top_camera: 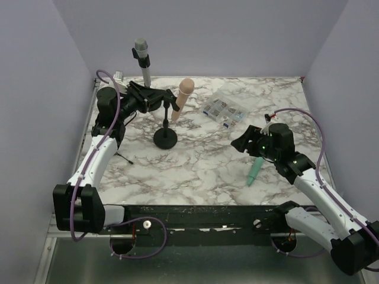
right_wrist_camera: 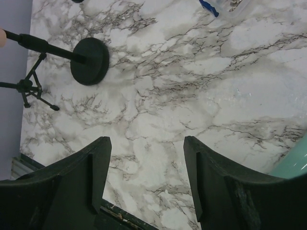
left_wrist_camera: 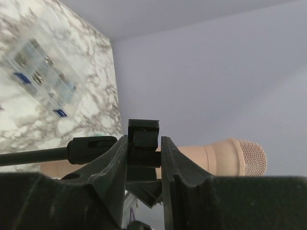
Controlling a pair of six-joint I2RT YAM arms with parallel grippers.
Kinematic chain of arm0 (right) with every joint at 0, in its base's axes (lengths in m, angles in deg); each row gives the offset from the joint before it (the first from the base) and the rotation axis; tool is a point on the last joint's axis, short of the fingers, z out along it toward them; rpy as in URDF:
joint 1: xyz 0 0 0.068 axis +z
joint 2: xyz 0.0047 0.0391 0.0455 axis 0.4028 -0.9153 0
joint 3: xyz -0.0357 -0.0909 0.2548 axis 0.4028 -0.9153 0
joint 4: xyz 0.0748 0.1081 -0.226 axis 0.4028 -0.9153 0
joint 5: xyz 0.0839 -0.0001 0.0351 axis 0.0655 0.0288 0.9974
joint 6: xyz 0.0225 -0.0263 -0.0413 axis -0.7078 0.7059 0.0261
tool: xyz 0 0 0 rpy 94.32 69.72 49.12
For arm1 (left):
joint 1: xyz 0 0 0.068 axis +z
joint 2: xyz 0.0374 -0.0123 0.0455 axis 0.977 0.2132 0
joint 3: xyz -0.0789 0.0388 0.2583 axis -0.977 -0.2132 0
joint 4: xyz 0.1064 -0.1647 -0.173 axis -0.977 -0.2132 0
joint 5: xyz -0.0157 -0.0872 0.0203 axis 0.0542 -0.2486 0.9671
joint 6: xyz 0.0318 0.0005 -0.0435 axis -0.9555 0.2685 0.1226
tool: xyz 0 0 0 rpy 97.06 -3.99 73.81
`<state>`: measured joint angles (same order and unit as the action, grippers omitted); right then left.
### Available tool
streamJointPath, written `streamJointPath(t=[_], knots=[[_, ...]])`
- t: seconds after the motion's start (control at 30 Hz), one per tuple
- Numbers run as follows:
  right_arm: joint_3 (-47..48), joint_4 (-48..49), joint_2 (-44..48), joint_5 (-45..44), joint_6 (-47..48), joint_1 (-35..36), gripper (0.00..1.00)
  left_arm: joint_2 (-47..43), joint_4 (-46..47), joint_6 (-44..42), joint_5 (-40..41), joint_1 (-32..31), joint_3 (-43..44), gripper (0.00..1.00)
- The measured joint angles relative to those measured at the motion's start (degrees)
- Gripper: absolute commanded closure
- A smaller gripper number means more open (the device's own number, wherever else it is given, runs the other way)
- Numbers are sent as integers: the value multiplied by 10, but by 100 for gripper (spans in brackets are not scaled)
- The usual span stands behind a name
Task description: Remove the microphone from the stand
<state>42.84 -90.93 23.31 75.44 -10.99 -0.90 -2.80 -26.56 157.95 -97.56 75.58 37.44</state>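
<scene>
Microphone [top_camera: 185, 92] — beige body, mesh head, seated in the clip [left_wrist_camera: 144, 128] at the top of the stand [top_camera: 165, 139]; tilted, head up and toward the rear right of the table [top_camera: 201, 171]; not yet free of the clip. Stand: thin black rod rising from a round black base that sits on the marble near the middle of the table's rear half.

Left gripper [top_camera: 167, 99]: reaching in from the left at clip height; in the left wrist view its two black fingers [left_wrist_camera: 112, 167] press against either side of the clip, with the beige microphone body running across behind them, so the grasp is on the clip rather than on the microphone itself.

Right gripper [right_wrist_camera: 146, 143]: on the right side of the table, well apart from the stand; jaws spread with only bare marble showing between them, nothing grasped.

Other items: teal tapered object [top_camera: 254, 171] lying on the marble just beside the right gripper, whether touching it cannot be told; clear plastic box [top_camera: 225, 106] with small compartments and blue labels, toward the rear right, near the microphone head but apart from it; grey microphone [top_camera: 141, 50] standing upright at the rear left, its lower part hidden behind the left arm; small black tripod [right_wrist_camera: 29, 88] — legs splayed on the marble by the table's left edge, beside the round base.
</scene>
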Motion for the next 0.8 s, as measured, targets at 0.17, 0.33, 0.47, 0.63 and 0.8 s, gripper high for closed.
streamJointPath(t=[0.17,0.33,0.47,0.63,0.8], knots=[[0,7,-12,18,2,0,31,-47,10,28,9,-62,-46,100],[-6,21,-15,45,6,0,31,-67,38,51,19,-111,-83,100],[-13,30,-21,66,7,0,31,-67,61,70,23,-138,-91,100],[-16,42,-23,94,9,1,30,-62,105,90,22,-172,-91,100],[-16,52,-22,101,15,22,28,-42,149,107,22,-185,-91,100]])
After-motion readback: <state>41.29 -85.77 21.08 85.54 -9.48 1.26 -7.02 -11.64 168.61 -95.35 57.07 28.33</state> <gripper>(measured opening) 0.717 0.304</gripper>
